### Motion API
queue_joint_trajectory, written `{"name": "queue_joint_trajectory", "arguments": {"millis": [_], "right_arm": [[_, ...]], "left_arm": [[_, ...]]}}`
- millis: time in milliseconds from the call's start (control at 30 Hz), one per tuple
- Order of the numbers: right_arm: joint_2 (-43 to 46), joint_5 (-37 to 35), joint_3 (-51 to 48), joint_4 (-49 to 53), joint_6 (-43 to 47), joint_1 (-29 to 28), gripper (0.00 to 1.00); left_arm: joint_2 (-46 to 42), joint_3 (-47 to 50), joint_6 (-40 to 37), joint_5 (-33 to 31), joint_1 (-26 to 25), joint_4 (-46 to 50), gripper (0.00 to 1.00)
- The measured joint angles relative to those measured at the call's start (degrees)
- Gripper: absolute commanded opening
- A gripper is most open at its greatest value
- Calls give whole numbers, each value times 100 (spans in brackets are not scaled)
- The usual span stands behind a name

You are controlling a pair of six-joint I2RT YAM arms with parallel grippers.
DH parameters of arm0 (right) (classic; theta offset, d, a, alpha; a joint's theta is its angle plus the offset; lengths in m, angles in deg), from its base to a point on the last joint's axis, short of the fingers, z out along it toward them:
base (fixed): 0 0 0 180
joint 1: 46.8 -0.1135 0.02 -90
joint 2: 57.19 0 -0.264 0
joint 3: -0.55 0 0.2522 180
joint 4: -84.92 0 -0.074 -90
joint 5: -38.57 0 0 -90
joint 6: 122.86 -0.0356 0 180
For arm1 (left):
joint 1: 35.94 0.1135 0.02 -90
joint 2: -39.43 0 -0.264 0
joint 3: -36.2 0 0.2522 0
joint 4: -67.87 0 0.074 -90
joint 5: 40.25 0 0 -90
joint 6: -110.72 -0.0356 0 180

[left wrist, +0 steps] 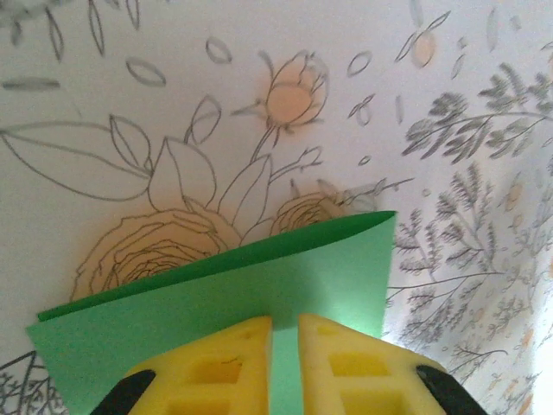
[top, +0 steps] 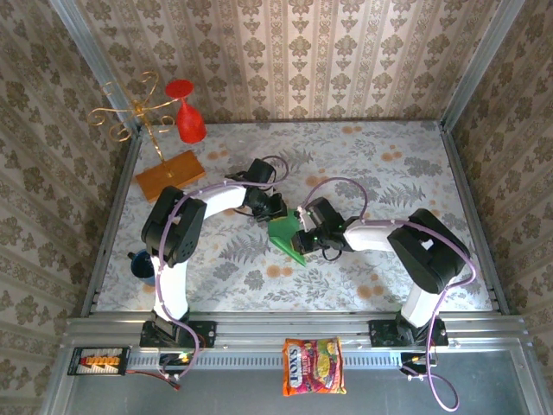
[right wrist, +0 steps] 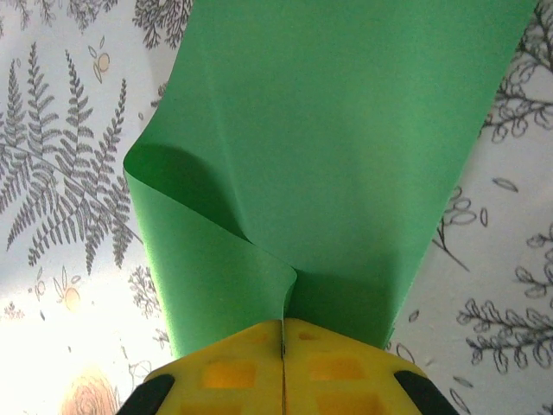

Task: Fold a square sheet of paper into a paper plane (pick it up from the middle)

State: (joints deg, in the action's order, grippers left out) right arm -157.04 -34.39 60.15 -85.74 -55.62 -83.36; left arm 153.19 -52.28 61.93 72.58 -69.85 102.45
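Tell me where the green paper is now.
Top view: the green paper is at mid-table, pinched in the right gripper, with the left gripper at its far-left edge.

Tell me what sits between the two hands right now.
Just the green paper: the top view shows it bridging the left hand and right hand, the right wrist view showing it pinched.

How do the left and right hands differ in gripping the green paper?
The left hand leaves a thin slit between its yellow fingers, and the bright green paper sheet ahead of it lies flat and folded; the right hand presses its fingers fully together, and the sheet buckles into a curl beside it. Only the right hand grips the sheet.
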Motion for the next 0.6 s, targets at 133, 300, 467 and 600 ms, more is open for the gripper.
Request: {"name": "queue_joint_trajectory", "arguments": {"millis": [133,300,467,600], "right_arm": [[-170,-33,201,-2,-155,0,7],[-332,-55,400,0,-280,7,8],[-365,-52,435,-2,-304,17,8],[-374,-52,446,-2,-317,20,8]], "left_arm": [[-715,385,341,-382,166,-221,19],[-1725,1152,802,-632,334,-586,21],[-1923,1775,1357,-686,-7,-968,22],[-1921,2155,1829,-684,-372,-1139,18]]}}
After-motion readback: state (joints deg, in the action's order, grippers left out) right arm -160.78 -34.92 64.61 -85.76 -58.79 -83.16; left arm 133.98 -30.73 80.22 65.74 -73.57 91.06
